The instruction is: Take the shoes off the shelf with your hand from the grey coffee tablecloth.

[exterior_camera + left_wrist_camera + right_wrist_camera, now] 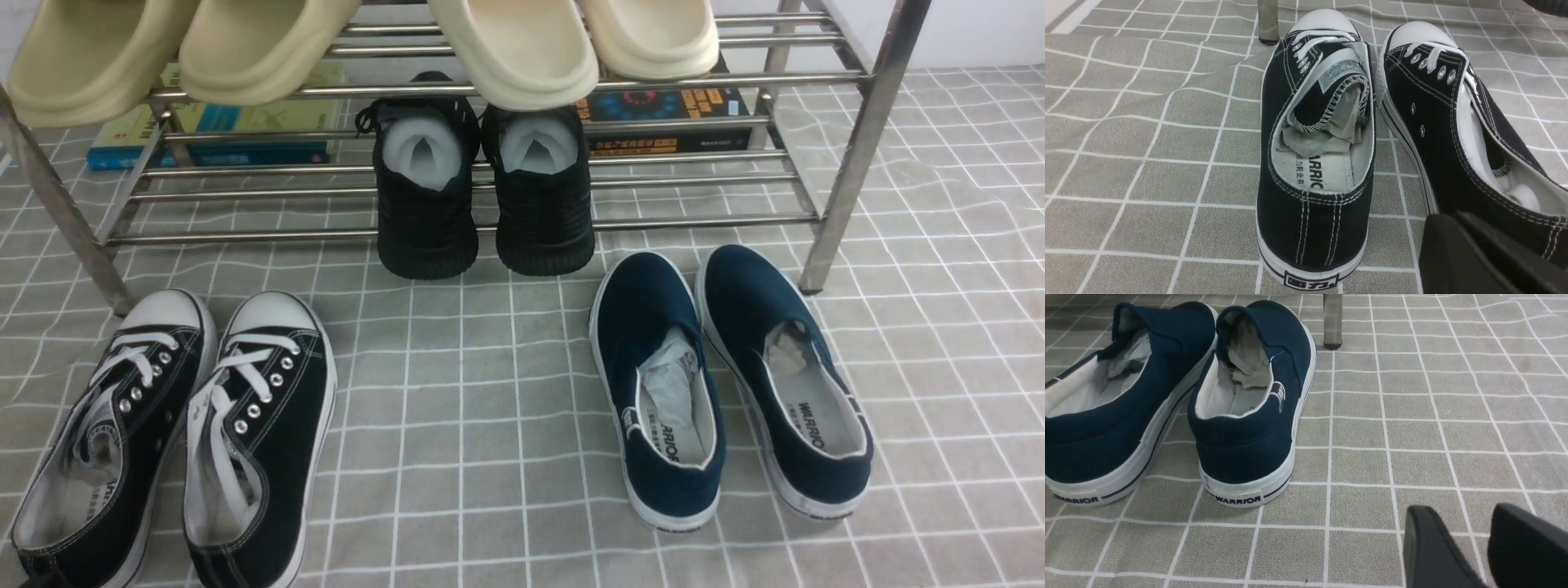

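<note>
Rack [522,236] stood on tablecloth [441,457]. Clogs [237,88] placed in a row on upper tier. Dark pair [427,224] set mid lower tier, heels overhanging the front; books [645,142] seen farther back, to both sides. Lace-ups [282,392] placed on cloth before rack's left end, slip-ons [665,302] before its right end.

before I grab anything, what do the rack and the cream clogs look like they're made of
The rack looks like polished metal, probably steel: bright streaks run along its tubes. The cream clogs seem to be moulded foam or soft rubber, with a smooth satin finish and no visible stitching.
</note>
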